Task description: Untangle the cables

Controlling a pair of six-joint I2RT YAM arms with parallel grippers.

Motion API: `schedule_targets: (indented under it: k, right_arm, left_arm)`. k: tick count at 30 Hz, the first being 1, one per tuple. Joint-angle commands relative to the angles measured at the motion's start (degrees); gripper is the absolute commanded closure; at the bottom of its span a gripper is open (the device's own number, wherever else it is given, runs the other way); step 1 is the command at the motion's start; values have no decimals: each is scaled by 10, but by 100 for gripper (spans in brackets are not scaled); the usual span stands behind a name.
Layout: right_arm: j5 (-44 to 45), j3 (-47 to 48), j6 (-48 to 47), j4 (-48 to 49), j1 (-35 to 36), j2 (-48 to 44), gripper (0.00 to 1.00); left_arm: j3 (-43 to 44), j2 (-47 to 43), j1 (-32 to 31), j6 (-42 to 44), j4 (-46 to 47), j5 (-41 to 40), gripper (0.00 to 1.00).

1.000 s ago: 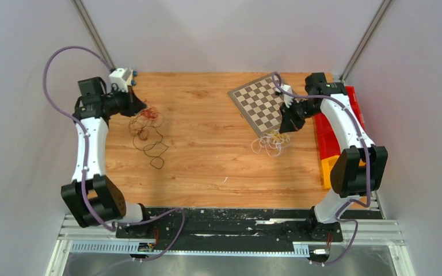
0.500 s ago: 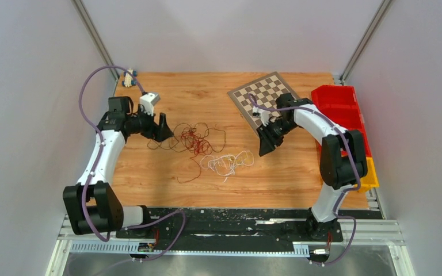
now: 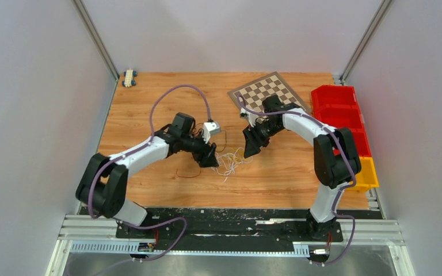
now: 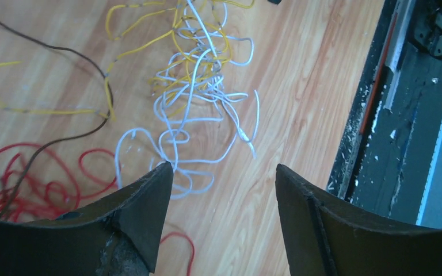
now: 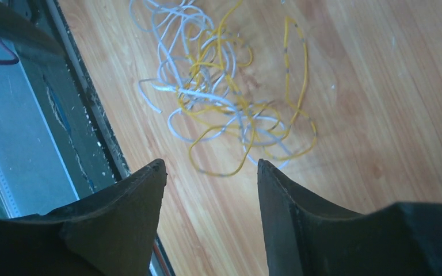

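Note:
The cables lie in a loose tangle at the middle of the table. White loops (image 3: 229, 165) mix with yellow ones, a red strand (image 3: 187, 175) trails left, and a dark brown wire (image 3: 223, 138) curls behind. My left gripper (image 3: 212, 160) hangs open just left of the tangle, my right gripper (image 3: 248, 150) open just right of it. In the left wrist view the white cable (image 4: 195, 115), yellow cable (image 4: 144, 46), brown wire (image 4: 63, 144) and red cable (image 4: 29, 184) lie ahead of my open left gripper (image 4: 224, 172). The right gripper (image 5: 212, 167) is open short of the white-yellow knot (image 5: 224, 98).
A checkerboard (image 3: 265, 92) lies at the back, right of centre. Red bins (image 3: 339, 109) and a yellow bin (image 3: 367, 172) line the right edge. A small toy (image 3: 129, 77) sits in the back left corner. The black rail (image 3: 230, 215) borders the near edge.
Both arms have swung in from the table's sides to its middle. The two cable bunches, first far apart, now lie together. Both grippers have gone from shut to open.

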Motion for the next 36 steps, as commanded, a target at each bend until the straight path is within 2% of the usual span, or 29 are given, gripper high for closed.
schedule_targets:
  k: [1, 5, 7, 8, 9, 10, 11, 12, 14, 19, 23, 28, 33, 36]
  right_arm:
    - [-16, 16, 32, 74, 5, 44, 42]
    - [5, 14, 33, 99, 11, 83, 43]
    - [25, 5, 35, 111, 11, 92, 46]
    - [36, 0, 38, 118, 11, 94, 50]
    - [46, -6, 42, 123, 11, 92, 61]
    - [56, -11, 47, 126, 10, 89, 71]
    - [69, -17, 50, 127, 7, 83, 78]
    - [82, -25, 51, 128, 3, 74, 85]
    - [111, -43, 50, 129, -11, 53, 99]
    - [177, -93, 32, 126, -59, -3, 100]
    - [229, -122, 15, 124, -78, -33, 100]
    - [296, -155, -29, 125, -93, -49, 100]
    - [328, -170, -64, 125, -122, -54, 100]
    - [333, -178, -76, 125, -126, -58, 100]
  left_arm:
    - [39, 79, -30, -42, 97, -44, 26]
    - [73, 155, -43, -45, 96, -91, 26]
    - [89, 182, -46, -46, 78, -116, 32]
    - [92, 189, -46, -40, 72, -120, 40]
    - [91, 189, -47, -34, 63, -121, 47]
    - [84, 178, -46, -31, 59, -122, 65]
    - [79, 155, -44, -29, 51, -120, 76]
    - [67, 140, -37, -31, 47, -117, 94]
    - [50, 86, -9, -49, 36, -100, 100]
    - [51, -68, 95, -40, -55, -83, 100]
    - [86, -150, 201, -1, -121, -78, 100]
    - [179, -169, 321, 4, -163, -74, 100]
    - [295, -139, 481, -35, -134, -77, 100]
    - [364, -102, 542, -80, -113, -69, 100]
